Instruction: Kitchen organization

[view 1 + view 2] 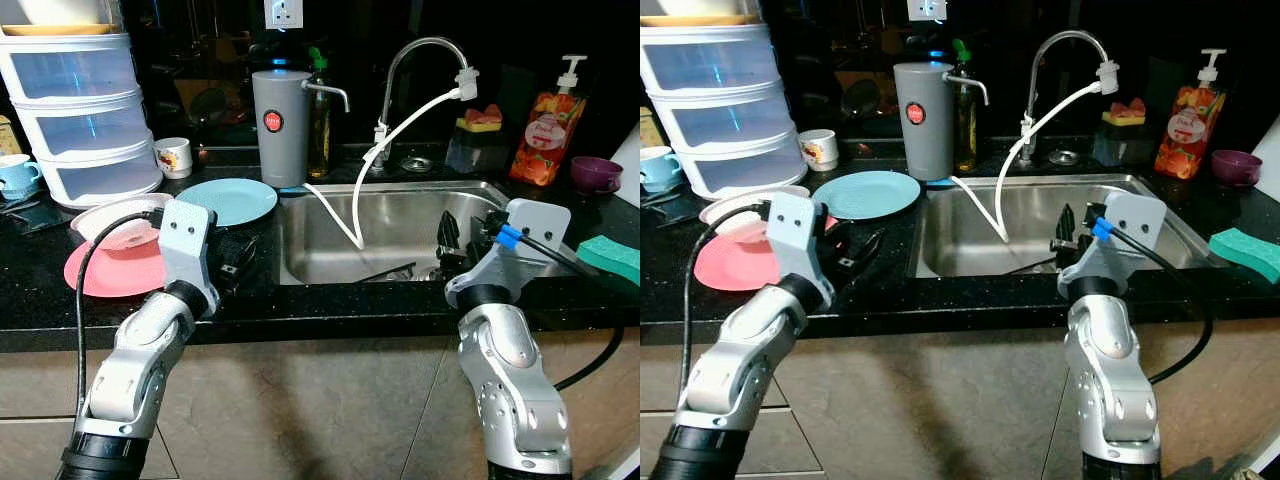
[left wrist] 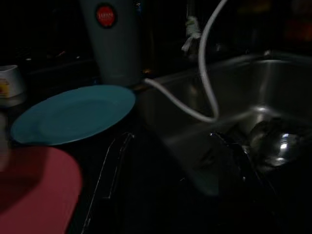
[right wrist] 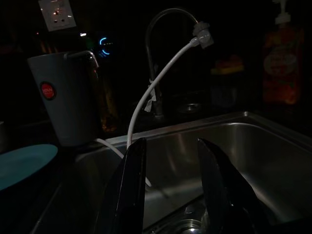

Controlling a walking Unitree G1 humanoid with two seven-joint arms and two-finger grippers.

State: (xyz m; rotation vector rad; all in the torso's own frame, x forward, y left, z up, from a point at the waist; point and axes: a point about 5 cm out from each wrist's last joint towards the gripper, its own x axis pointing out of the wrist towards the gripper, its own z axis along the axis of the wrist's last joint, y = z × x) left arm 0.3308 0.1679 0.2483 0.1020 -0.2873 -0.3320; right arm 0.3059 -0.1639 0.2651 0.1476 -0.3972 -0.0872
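Stainless steel is what we face: a sink (image 1: 400, 225) set into a black speckled counter (image 1: 300, 300), with a curved faucet (image 1: 420, 60) above it and a white hose (image 1: 400, 130) looping from the spout down into the basin. Our right gripper (image 3: 168, 185) hangs over the sink's near right side, its two black fingers (image 3: 129, 190) apart with a clear gap between them and nothing held. Our left gripper (image 1: 232, 265) sits low over the counter just left of the sink, its fingers (image 2: 109, 180) dark and wide apart as far as we can tell, gripping nothing. Just beyond it lies a teal plate (image 1: 227, 201), touching the base of a grey water dispenser (image 1: 280, 125). A red plate (image 1: 112, 268) lies to our left with a white bowl (image 1: 115, 222) overlapping its far edge. Clear stacked drawers (image 1: 80, 115) stand at the far left, a white mug (image 1: 174, 157) beside them. A green sponge (image 1: 610, 257) rests on the counter at right, near a purple bowl (image 1: 596, 174) and an orange soap bottle (image 1: 548, 125).
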